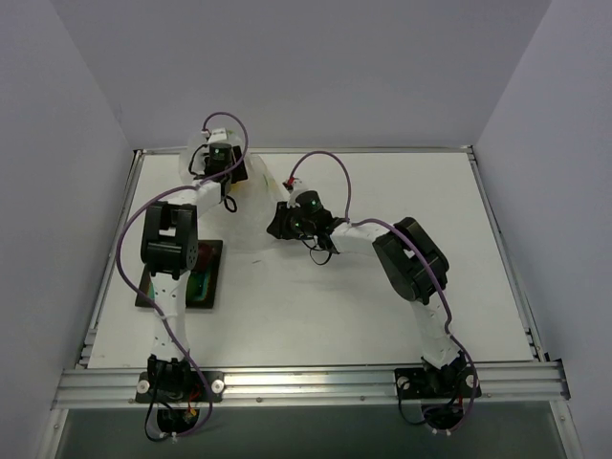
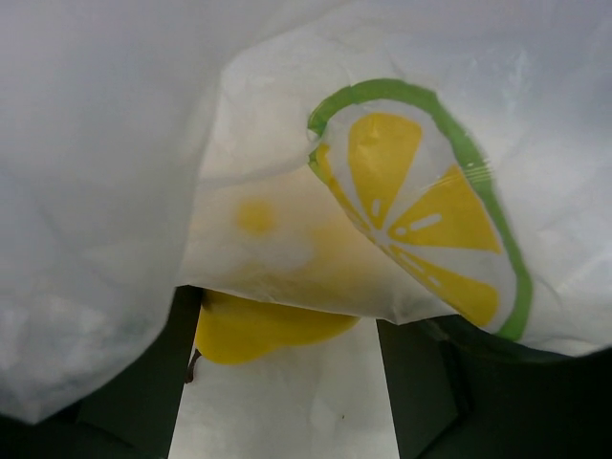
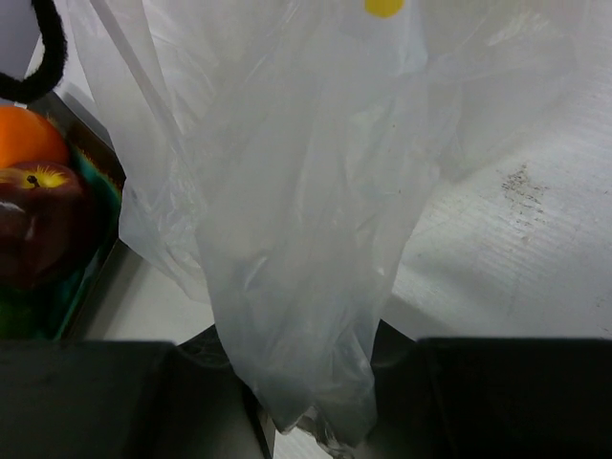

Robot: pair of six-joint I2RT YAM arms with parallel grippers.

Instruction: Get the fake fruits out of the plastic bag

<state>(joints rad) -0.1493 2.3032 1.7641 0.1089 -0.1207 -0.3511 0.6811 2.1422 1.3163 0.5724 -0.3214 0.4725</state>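
The plastic bag (image 1: 251, 206) lies crumpled at the back left of the table. In the left wrist view it (image 2: 287, 143) shows a lemon-slice print and drapes over my open left gripper (image 2: 287, 382). The yellow pear (image 2: 258, 330) pokes out under the bag's edge, between the fingers and close to the left one. My left gripper (image 1: 222, 164) is at the bag's far end. My right gripper (image 1: 280, 223) is shut on a bunched fold of the bag (image 3: 306, 287), pinched between its fingers (image 3: 316, 392). The orange fruit (image 3: 24, 134) and the dark red fruit (image 3: 38, 225) sit in the green tray (image 3: 91, 277).
The green tray with a dark rim (image 1: 206, 277) sits at the near left, partly hidden under my left arm. A black cable (image 3: 43, 57) hangs at the upper left of the right wrist view. White walls close in the table's sides and back.
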